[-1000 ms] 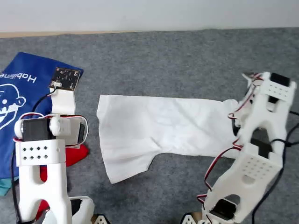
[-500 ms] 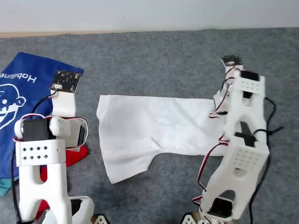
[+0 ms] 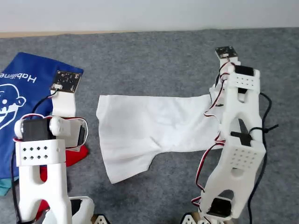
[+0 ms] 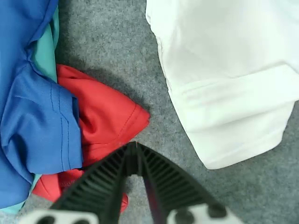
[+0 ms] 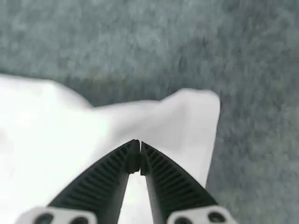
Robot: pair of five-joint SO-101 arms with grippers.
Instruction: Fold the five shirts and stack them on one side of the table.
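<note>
Since the white shirt (image 3: 149,130), spread mid-way across the surface (image 3: 154,60), looks light, limp and quick to bunch, its edge seems the place to pinch, where the right tool (image 5: 136,144) is clamped on it, while the left tool (image 4: 133,148) hangs closed and empty over the red shirt (image 4: 107,116).

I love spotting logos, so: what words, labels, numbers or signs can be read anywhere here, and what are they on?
On the blue shirt: white lettering beside a cartoon face, cut off at the picture's edge; not readable whole.
On the dark board: tiny markings, too small to read.
On the white shirt and red shirt: no print where they are visible.
</note>
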